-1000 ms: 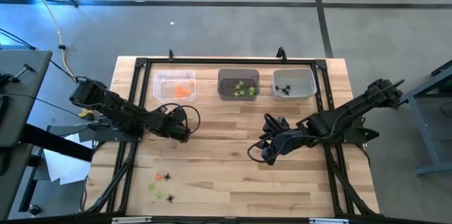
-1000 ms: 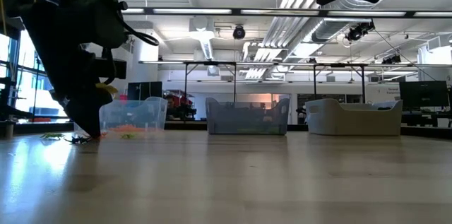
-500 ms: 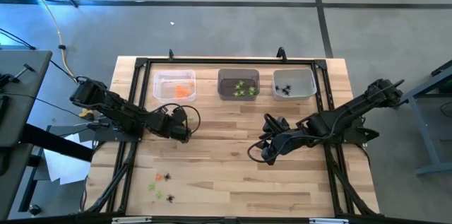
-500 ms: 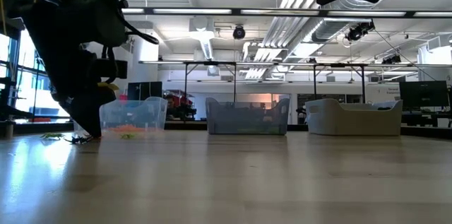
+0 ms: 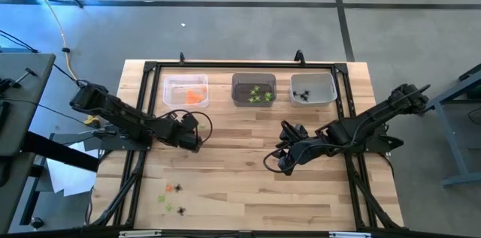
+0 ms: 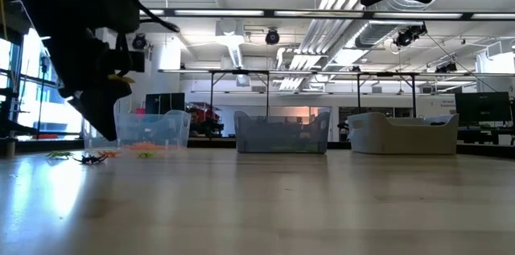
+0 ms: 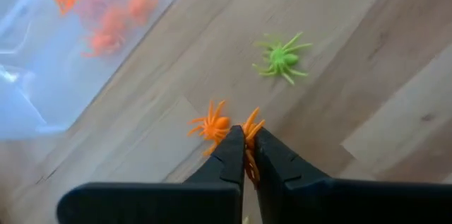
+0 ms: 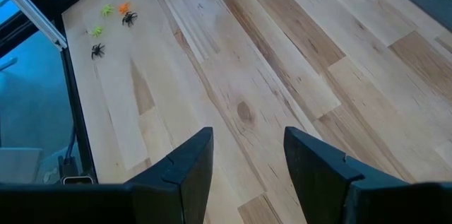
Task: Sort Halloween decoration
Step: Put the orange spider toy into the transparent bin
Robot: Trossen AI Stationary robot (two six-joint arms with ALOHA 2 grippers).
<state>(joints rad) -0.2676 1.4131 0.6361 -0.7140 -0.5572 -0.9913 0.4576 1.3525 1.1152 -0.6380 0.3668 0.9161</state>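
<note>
Sorted: orange trinkets (image 5: 197, 96) lie in the clear left bin (image 5: 173, 84), green ones (image 5: 259, 94) in the grey middle bin (image 5: 242, 80), black spiders (image 5: 302, 94) in the pale right bin (image 5: 323, 80).
Left: a small cluster (image 5: 173, 197) near the tabletop (image 5: 240, 193) front edge, plus an orange spider (image 7: 214, 124) and green spider (image 7: 282, 57) beside the left gripper.
Left gripper (image 7: 246, 155): pinched shut on an orange spider piece (image 7: 250, 126).
Right gripper (image 8: 247, 157): partly open, empty, over bare planks.
Materials: glossy moulded plastic, thin legs; translucent bins; pale striped wood.
</note>
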